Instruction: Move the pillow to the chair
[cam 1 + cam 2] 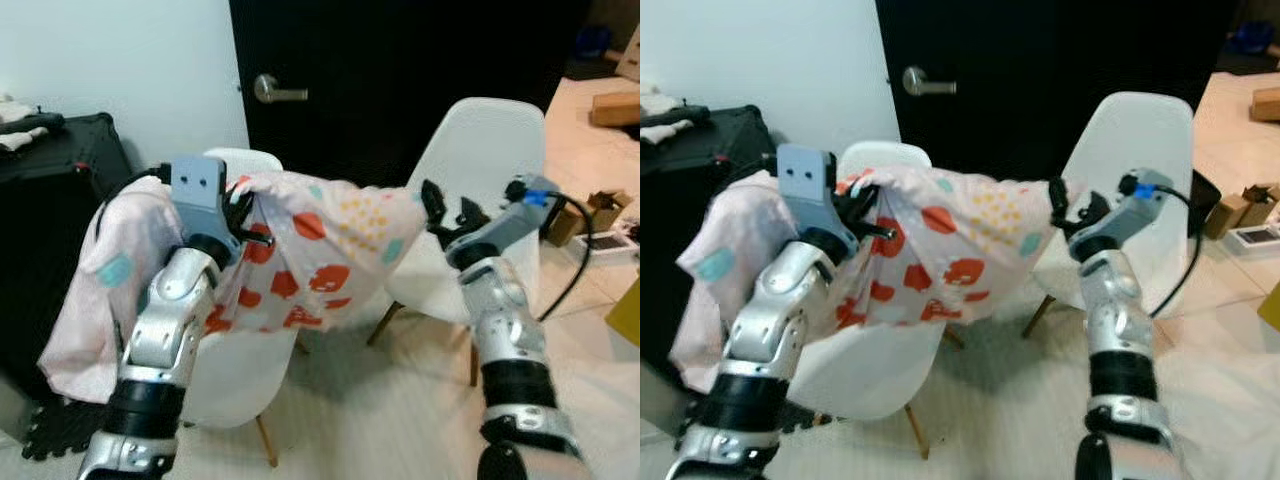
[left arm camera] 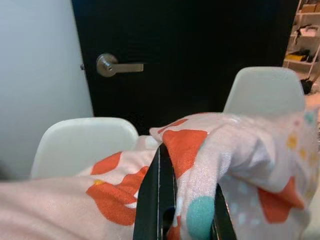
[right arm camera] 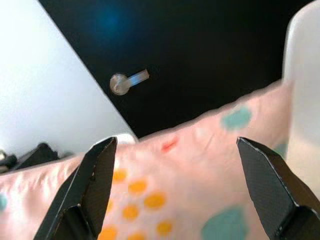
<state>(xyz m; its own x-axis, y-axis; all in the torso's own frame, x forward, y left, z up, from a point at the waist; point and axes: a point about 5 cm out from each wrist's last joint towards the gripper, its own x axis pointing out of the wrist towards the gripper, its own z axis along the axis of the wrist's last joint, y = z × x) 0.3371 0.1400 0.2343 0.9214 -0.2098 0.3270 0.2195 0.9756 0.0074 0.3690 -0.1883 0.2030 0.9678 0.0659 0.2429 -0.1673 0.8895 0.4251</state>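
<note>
A pink pillow (image 1: 330,250) with red, orange and teal prints hangs in the air, stretched between my two grippers above the seat of the left white chair (image 1: 235,380). My left gripper (image 1: 250,225) is shut on its upper left part; in the left wrist view its black fingers (image 2: 157,200) pinch a fold of the pillow (image 2: 240,150). My right gripper (image 1: 440,215) is at the pillow's right corner. Its two fingers stand wide open, with the pillow lying just beyond them. A second white chair (image 1: 490,140) stands behind the right gripper.
A black door with a metal handle (image 1: 275,92) is straight ahead. A black case (image 1: 60,180) stands at the left by the wall. Cardboard boxes and small items (image 1: 600,215) lie on the floor at the right. The floor in front of the chairs is light.
</note>
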